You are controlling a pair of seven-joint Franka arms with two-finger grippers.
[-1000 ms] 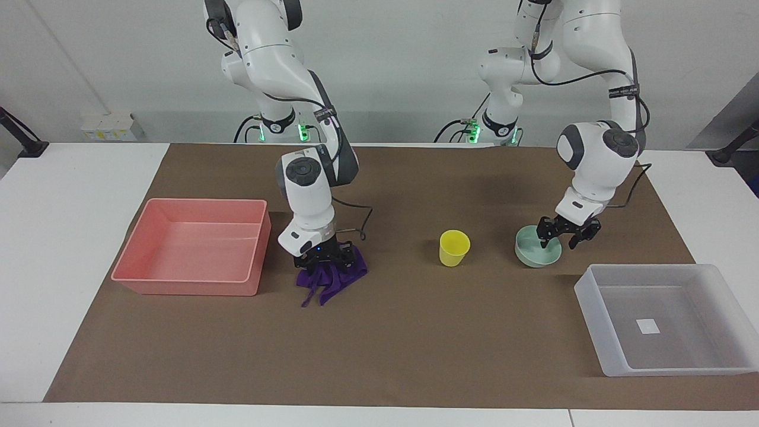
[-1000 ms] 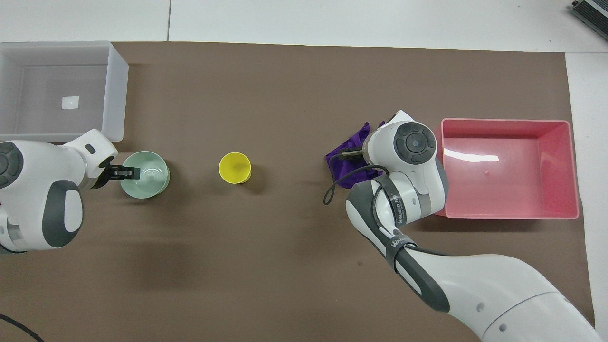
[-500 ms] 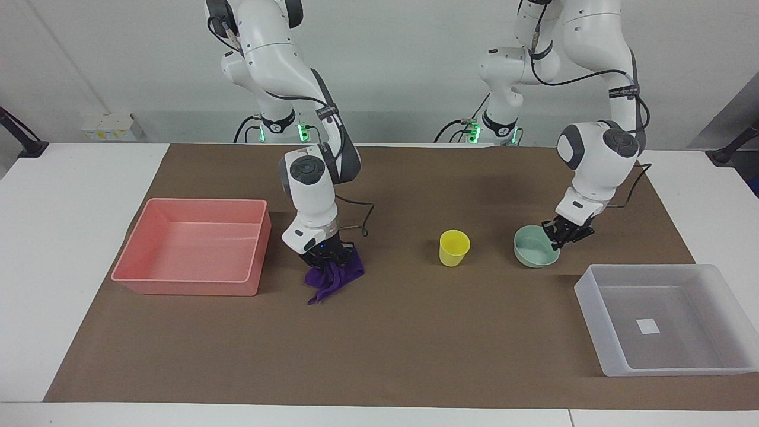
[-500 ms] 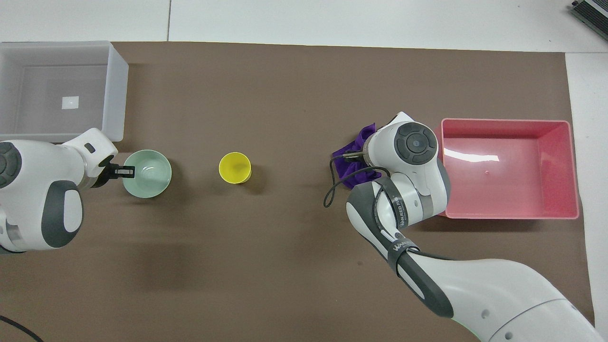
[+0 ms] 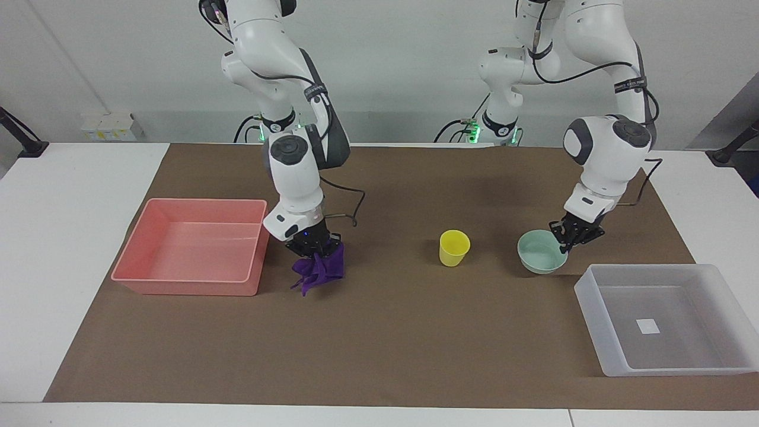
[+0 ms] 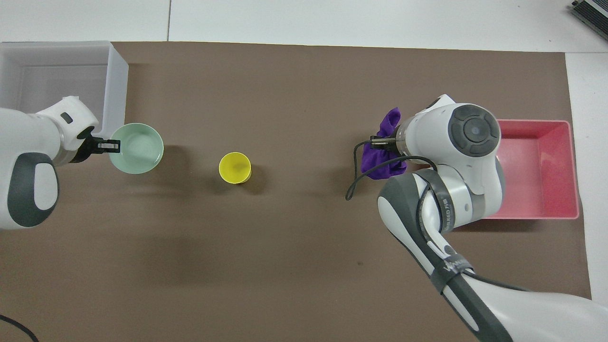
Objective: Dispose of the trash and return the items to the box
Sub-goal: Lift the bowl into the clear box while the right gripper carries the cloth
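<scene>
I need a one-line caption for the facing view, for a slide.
Right gripper lifts the purple cloth beside the pink bin; left gripper grips the green bowl; yellow cup waits between.

A white table (image 5: 71,249) carries a brown mat (image 5: 379,344). A plain grey-white wall (image 5: 403,59) stands at the robots' end. Lighting is even.

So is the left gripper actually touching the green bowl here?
Touching. In the overhead view the left gripper is shut on the rim of the green bowl; the facing view shows the bowl raised off the mat.
</scene>
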